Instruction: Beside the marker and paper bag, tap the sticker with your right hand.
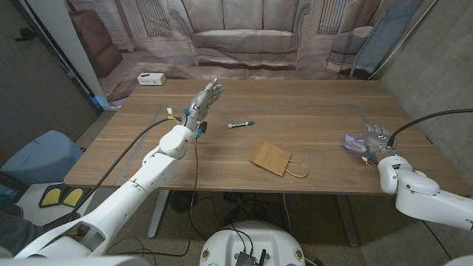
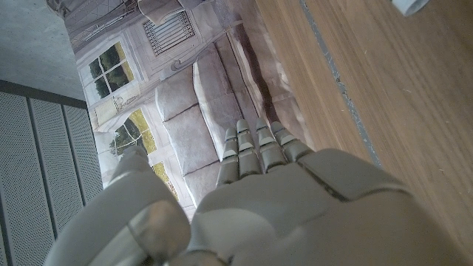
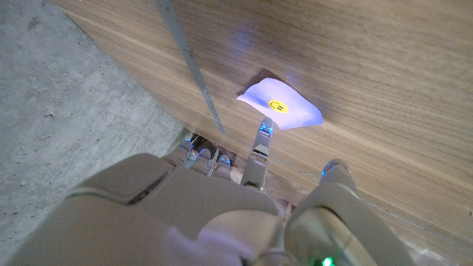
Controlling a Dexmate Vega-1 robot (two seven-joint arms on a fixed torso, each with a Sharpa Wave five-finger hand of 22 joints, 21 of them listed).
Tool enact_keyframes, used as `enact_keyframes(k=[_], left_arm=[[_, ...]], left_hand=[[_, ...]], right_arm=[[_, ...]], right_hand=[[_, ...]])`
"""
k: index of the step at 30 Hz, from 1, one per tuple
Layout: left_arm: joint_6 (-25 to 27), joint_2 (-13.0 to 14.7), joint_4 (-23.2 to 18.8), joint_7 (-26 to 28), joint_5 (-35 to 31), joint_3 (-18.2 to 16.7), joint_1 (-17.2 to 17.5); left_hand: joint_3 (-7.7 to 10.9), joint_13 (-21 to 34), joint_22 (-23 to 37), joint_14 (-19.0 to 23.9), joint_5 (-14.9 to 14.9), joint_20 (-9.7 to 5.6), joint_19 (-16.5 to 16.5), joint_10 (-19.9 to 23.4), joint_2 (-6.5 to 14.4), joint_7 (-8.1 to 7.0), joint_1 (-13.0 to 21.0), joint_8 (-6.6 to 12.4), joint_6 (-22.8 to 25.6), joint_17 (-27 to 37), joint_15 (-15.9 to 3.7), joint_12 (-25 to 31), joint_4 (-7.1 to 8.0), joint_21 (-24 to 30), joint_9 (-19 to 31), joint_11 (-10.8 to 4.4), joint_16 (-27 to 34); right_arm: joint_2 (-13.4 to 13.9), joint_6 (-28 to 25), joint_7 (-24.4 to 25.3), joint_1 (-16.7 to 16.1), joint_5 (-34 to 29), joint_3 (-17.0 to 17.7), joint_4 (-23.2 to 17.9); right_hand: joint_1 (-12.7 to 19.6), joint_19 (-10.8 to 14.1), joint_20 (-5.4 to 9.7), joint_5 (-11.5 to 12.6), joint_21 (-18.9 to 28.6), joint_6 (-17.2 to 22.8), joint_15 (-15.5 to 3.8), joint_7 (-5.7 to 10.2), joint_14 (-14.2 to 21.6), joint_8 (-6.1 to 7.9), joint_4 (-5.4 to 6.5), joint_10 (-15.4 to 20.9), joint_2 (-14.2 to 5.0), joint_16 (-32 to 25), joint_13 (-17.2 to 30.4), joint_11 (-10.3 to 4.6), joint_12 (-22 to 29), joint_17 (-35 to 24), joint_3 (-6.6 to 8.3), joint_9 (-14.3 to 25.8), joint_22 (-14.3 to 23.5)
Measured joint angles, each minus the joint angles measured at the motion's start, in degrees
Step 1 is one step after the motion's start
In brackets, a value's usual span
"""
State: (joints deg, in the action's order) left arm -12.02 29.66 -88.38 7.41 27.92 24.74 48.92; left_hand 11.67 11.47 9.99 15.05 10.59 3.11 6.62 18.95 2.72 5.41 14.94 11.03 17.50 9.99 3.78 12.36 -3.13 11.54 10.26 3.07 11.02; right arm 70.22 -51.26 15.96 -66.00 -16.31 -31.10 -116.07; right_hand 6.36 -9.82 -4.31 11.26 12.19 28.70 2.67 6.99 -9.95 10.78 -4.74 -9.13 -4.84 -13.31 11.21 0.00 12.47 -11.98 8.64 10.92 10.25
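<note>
Hovering right hand over sticker, its fingers extended, holding nothing. Risk: a glancing tap slides the sticker across the table.

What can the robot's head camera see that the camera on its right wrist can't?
The head view alone gives the green-capped marker, the brown paper bag, the left hand raised with fingers together, and a white box at the far edge. The right wrist view alone gives a close look at the sticker: a light purple sheet with a yellow smiley face. Both give the right hand at the sticker and the wooden table.
</note>
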Motion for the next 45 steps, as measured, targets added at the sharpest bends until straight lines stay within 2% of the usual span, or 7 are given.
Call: enact_keyframes(k=[5, 10, 20, 30, 36, 42, 45], left_arm=[[-0.1, 0.0, 0.1, -0.1, 0.0, 0.0, -0.1], [-0.2, 0.0, 0.3, -0.1, 0.1, 0.0, -0.1], [-0.5, -0.1, 0.7, -0.6, 0.1, 0.0, -0.4], [-0.6, -0.1, 1.2, -1.0, 0.3, 0.0, -0.6], [-0.9, -0.2, 1.4, -1.2, 0.5, 0.0, -0.6], [-1.2, -0.1, 1.5, -1.3, 0.5, -0.1, -0.6], [-1.4, -0.1, 1.5, -1.3, 0.6, -0.2, -0.6]], left_hand=[[0.21, 0.0, 0.0, 0.0, 0.0, 0.00, 0.0, 0.0, 0.0, 0.00, 0.0, 0.00, 0.0, 0.0, 0.00, 0.0, -0.21, 0.0, 0.0, 0.00, 0.0], [0.21, 0.0, 0.0, 0.0, 0.0, 0.00, 0.0, 0.0, 0.0, 0.00, 0.0, 0.00, 0.0, 0.0, 0.00, 0.0, -0.21, 0.0, 0.0, 0.00, 0.0], [0.21, 0.0, 0.0, 0.2, 0.0, 0.00, 0.0, 0.3, 0.0, -0.31, 0.0, 0.00, 0.3, 0.0, -0.22, 0.0, -0.21, 0.0, 0.0, -0.31, 0.0], [0.21, 0.0, 0.0, 0.4, 0.0, 0.00, 0.0, 0.9, 0.4, -0.30, -0.4, 0.00, 0.9, 0.0, -0.41, 0.0, -0.20, 0.0, 0.0, -0.31, 0.0], [0.21, 0.0, 0.0, 0.4, 0.0, 0.00, 0.0, 1.1, 0.4, -0.09, -0.4, 0.00, 1.1, 0.0, -0.41, 0.0, -0.20, 0.0, 0.0, -0.18, 0.0], [0.21, 0.0, 0.0, 0.4, 0.0, 0.00, 0.0, 1.1, 0.4, 0.01, -0.4, 0.00, 1.2, 0.0, -0.41, 0.0, -0.20, 0.0, 0.0, -0.10, 0.0], [0.21, 0.0, 0.0, 0.4, 0.0, -0.01, 0.0, 1.1, 0.4, 0.02, -0.4, 0.00, 1.2, 0.0, -0.41, 0.0, -0.20, 0.0, 0.0, -0.10, 0.0]], right_arm=[[0.2, -0.3, 0.6, -0.6, 0.6, 0.7, -0.6], [0.4, -0.5, 1.0, -1.0, 1.3, 1.2, -1.1], [0.5, -0.8, 1.8, -1.7, 2.8, 2.2, -1.7], [0.7, -0.2, 2.8, -2.3, 4.4, 3.3, -2.1], [0.5, 0.6, 4.3, -3.0, 5.2, 4.4, -2.4], [-0.2, 2.2, 6.5, -4.1, 6.3, 6.0, -2.6], [-0.4, 3.2, 7.4, -4.6, 6.7, 6.7, -2.6]], right_hand=[[0.0, 0.0, 0.00, 0.0, 0.0, -3.7, 0.00, -0.23, 0.0, -0.86, -0.24, 0.0, 0.00, 0.0, 0.0, 0.00, -0.4, 0.0, 0.24, 0.0, 0.0], [0.4, 0.0, 0.00, -0.2, 0.0, -14.6, -0.01, -0.86, 0.0, -1.30, -0.48, -0.8, 0.39, 0.4, 0.1, 1.11, -0.5, 0.0, 0.48, 0.0, -0.1], [0.4, 0.0, 0.00, -0.5, -0.3, -37.6, 0.43, -5.34, 0.2, -1.29, -0.87, -0.7, 0.39, 1.2, 0.1, 3.84, -1.0, 0.0, 0.88, 0.0, 0.0], [-0.2, 0.0, 0.00, -0.5, -0.3, -38.7, 0.62, -6.19, 0.0, -1.22, -0.68, -0.7, 0.93, 1.5, 0.1, 4.02, -1.3, -0.2, 0.68, 0.0, 0.0], [-0.6, -0.2, -0.21, -0.5, -0.3, -38.4, 0.62, -6.60, 0.0, 0.47, -0.69, -0.7, 1.38, 1.5, 0.1, 4.01, -1.3, -0.2, 0.69, 0.0, 0.0], [-0.6, -0.2, -0.19, -0.5, -0.1, -38.0, 0.62, -7.00, 0.0, 0.89, -0.69, -0.7, 1.38, 1.3, 0.1, 4.02, -1.0, -0.2, 0.39, 0.0, 0.0], [-0.6, 0.0, 1.71, -0.5, 0.2, -37.9, 0.61, -7.10, 0.0, 0.89, -0.69, -0.7, 1.38, 1.2, 0.1, 4.64, -0.6, 0.0, 0.39, 0.0, -0.1]])
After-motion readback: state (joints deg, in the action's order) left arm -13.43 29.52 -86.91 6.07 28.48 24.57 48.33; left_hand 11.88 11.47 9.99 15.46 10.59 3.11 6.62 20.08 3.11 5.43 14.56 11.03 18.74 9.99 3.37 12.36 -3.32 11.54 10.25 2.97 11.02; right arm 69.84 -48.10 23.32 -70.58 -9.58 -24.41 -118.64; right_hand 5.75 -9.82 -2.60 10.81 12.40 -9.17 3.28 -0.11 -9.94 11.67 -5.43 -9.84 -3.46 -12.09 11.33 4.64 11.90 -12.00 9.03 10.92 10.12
